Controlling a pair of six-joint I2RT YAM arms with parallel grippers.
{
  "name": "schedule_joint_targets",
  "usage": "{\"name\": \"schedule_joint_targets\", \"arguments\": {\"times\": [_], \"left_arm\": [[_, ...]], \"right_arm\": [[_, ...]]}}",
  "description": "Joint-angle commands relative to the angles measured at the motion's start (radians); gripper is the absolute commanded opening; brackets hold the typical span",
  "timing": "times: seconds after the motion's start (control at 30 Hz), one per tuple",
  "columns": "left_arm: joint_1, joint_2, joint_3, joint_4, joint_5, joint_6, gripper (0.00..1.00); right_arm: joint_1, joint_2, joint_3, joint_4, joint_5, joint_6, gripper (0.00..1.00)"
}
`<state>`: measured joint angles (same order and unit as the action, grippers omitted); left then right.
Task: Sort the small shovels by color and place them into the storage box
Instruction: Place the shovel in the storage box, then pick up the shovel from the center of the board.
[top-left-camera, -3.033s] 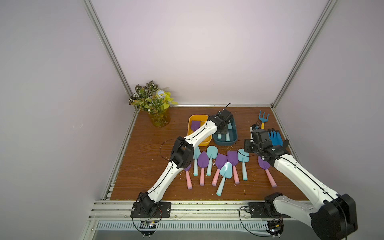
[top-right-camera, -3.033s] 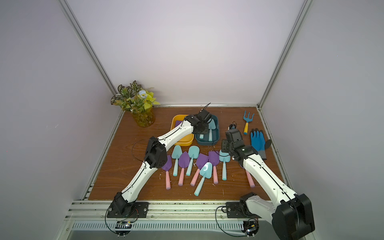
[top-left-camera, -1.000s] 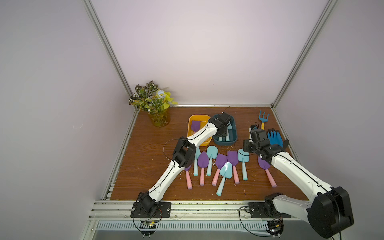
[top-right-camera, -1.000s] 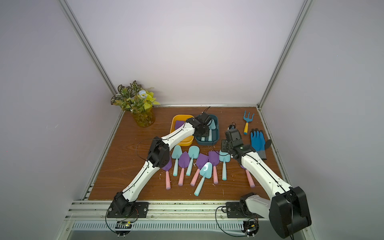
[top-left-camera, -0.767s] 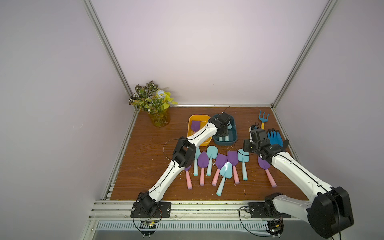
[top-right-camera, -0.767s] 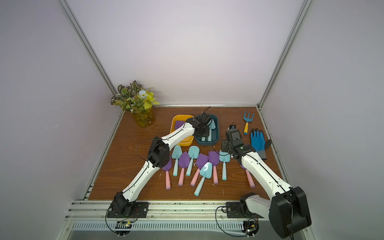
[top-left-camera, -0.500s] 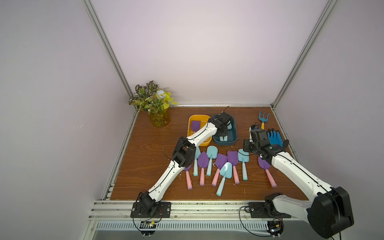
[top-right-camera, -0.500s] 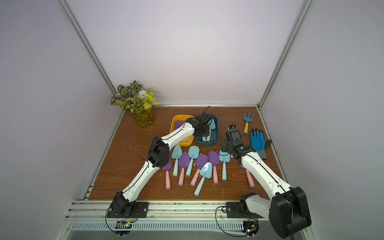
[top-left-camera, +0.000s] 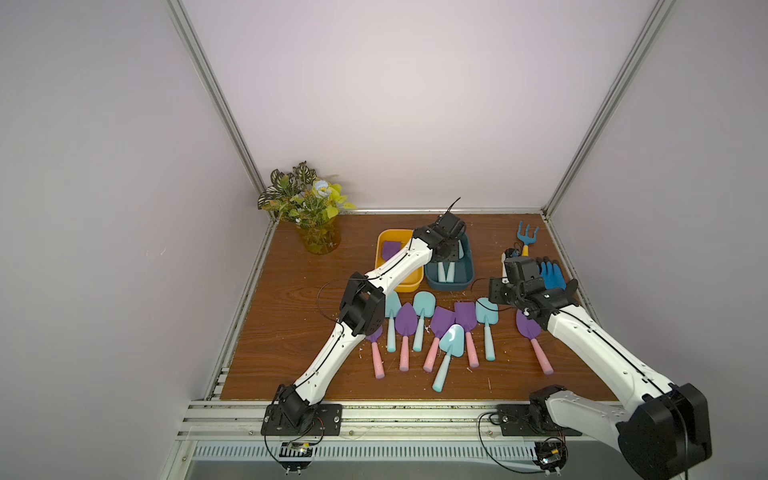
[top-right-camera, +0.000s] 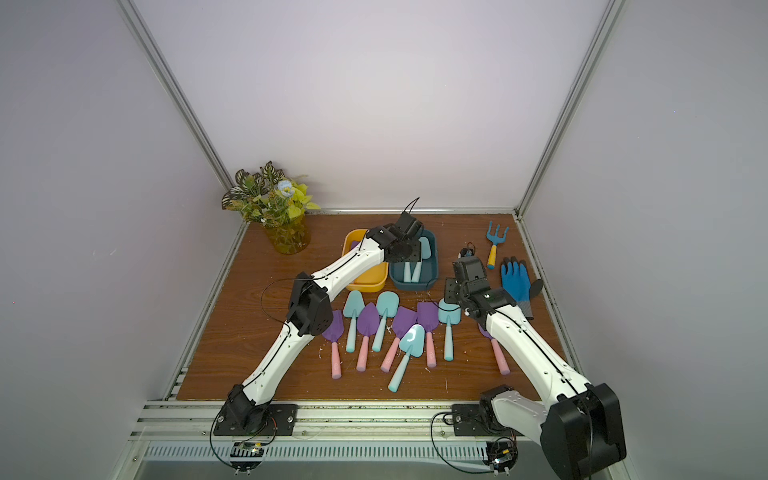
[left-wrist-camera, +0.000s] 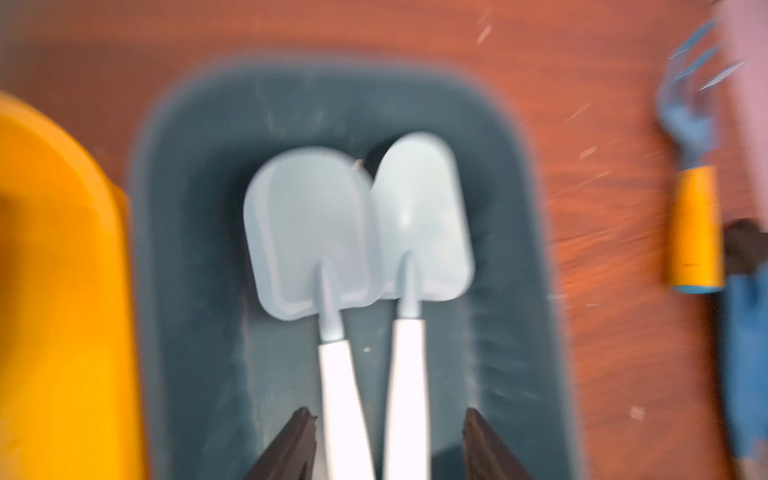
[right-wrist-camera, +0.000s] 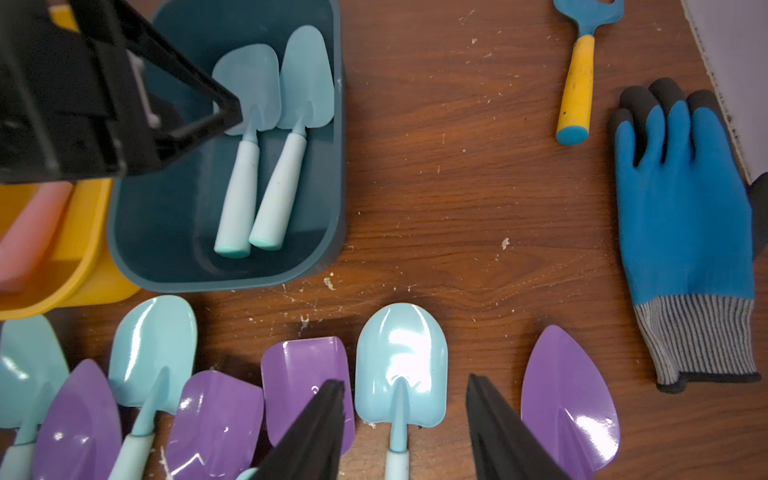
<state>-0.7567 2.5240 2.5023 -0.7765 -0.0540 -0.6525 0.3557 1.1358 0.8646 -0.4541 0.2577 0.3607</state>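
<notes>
Left tool (left-wrist-camera: 387, 415): fingers stand apart, nothing gripped. Directly under it is the dark teal plastic storage box (left-wrist-camera: 174, 257). Two light-blue plastic shovels with pale aqua handles (left-wrist-camera: 309, 232) lie side by side on its floor, blades overlapping at one edge, handles running between the fingers. The left wrist view is blurred; the right wrist view shows the same pair sharp and flat in the box. The yellow plastic box (top-left-camera: 384, 257) sits just beside the teal one, on the side away from the right tool. A top view shows a purple shovel blade (top-left-camera: 390, 248) in it; the right wrist view shows only a pink handle (right-wrist-camera: 25, 232).

Right tool (right-wrist-camera: 405, 380): fingers partway apart, holding nothing, hanging over the wooden bench (right-wrist-camera: 457, 187). Below the gap lies a round-bladed light-blue shovel (right-wrist-camera: 401, 365). A square purple blade (right-wrist-camera: 303, 374) lies just outside one finger, a pointed purple blade (right-wrist-camera: 569, 395) outside the other. A blue rake with yellow handle (right-wrist-camera: 577, 83) and a blue work glove (right-wrist-camera: 681, 208) lie beyond this tool. Only the top views show the whole row of loose shovels (top-right-camera: 368, 322) and the potted plant (top-left-camera: 307, 203).
</notes>
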Motion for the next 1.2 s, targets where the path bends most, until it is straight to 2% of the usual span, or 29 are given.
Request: {"name": "schedule_joint_targets", "arguments": {"times": [0.0,0.13,0.23,0.4,0.63,0.7,0.8,0.83,1.0,1.17], "left_arm": [[-0.032,-0.142,0.013,0.043,-0.022,0.062,0.62],[-0.036,-0.292,-0.099,0.043,-0.059,0.119,0.64],[-0.034,-0.423,-0.248,0.043,-0.128,0.167,0.66],[-0.009,-0.647,-0.586,0.053,-0.266,0.181,0.68],[0.059,-0.927,-1.101,0.173,-0.271,0.168,0.70],[0.066,-0.990,-1.218,0.205,-0.276,0.162,0.70],[0.071,-1.049,-1.344,0.238,-0.277,0.162,0.71],[0.072,-1.060,-1.370,0.244,-0.274,0.162,0.71],[0.079,-1.097,-1.500,0.285,-0.266,0.150,0.72],[0.091,-1.111,-1.559,0.302,-0.258,0.149,0.73]], "right_arm": [[-0.006,-0.044,0.074,-0.057,0.026,0.039,0.54],[-0.006,-0.066,0.099,-0.101,0.039,0.069,0.54],[-0.006,-0.069,0.104,-0.135,0.038,0.096,0.54],[-0.008,-0.067,0.101,-0.198,0.047,0.159,0.54],[-0.016,-0.138,0.040,-0.248,0.127,0.213,0.56],[-0.029,-0.162,0.014,-0.270,0.158,0.241,0.66],[-0.055,-0.177,-0.022,-0.291,0.156,0.269,0.87],[-0.064,-0.176,-0.031,-0.295,0.148,0.273,0.90],[-0.112,-0.136,-0.093,-0.296,0.102,0.291,0.91],[-0.148,-0.087,-0.113,-0.297,0.077,0.302,0.91]]}}
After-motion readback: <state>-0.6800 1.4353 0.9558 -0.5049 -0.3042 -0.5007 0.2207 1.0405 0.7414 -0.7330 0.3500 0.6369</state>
